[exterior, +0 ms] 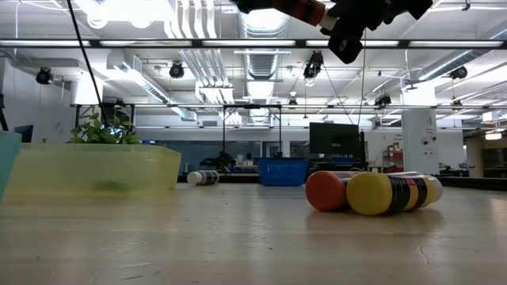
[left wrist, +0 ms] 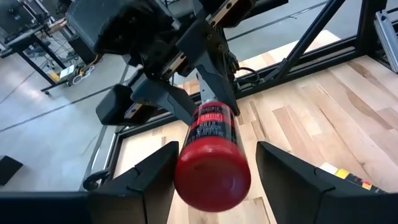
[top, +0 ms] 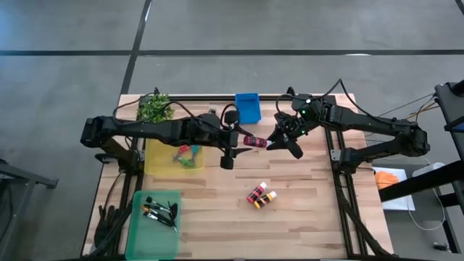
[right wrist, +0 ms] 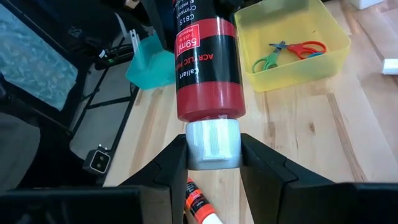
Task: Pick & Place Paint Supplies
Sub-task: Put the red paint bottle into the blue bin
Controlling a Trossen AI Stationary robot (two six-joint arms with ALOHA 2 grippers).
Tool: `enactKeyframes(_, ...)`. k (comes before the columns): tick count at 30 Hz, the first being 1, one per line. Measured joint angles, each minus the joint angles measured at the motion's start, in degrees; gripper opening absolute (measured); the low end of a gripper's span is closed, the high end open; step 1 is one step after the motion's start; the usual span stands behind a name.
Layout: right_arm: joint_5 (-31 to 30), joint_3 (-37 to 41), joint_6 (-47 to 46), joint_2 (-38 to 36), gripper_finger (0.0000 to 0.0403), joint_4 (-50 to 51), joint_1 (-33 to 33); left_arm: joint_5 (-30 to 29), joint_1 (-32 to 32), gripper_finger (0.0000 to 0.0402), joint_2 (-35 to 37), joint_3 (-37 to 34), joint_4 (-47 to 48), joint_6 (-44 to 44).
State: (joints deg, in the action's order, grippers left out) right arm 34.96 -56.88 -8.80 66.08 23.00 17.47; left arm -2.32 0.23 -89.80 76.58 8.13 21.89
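Red paint bottle, small rigid plastic cylinder, white ribbed cap: held aloft mid-table between both arms. Right gripper clamps the cap; left gripper fingers flank the base, contact unclear. Likely light, smooth-walled; ribbed cap offers surest hold.
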Motion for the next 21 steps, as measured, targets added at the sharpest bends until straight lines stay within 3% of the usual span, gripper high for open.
enactKeyframes(7, 0.1, 0.0, 0.1, 0.0, 0.0111, -0.1, 0.0, 0.0, 0.0, 0.0211, 0.0, 0.0, -0.2, -0.9)
enactKeyframes(14, 0.7, 0.0, 0.7, 0.0, 0.0111, -0.4, 0.0, 0.0, 0.1, 0.0140, 0.0, 0.0, -0.6, -1.4)
enactKeyframes(18, 2.4, 0.0, 0.5, 0.0, 0.0112, -1.8, 0.0, 0.0, 0.1, 0.0131, 0.1, 0.0, -0.8, -2.2)
enactKeyframes(21, 0.8, 0.0, -1.7, 0.0, 0.0154, -3.2, 0.0, 0.0, 0.1, 0.0134, 0.1, 0.0, -0.8, -2.7)
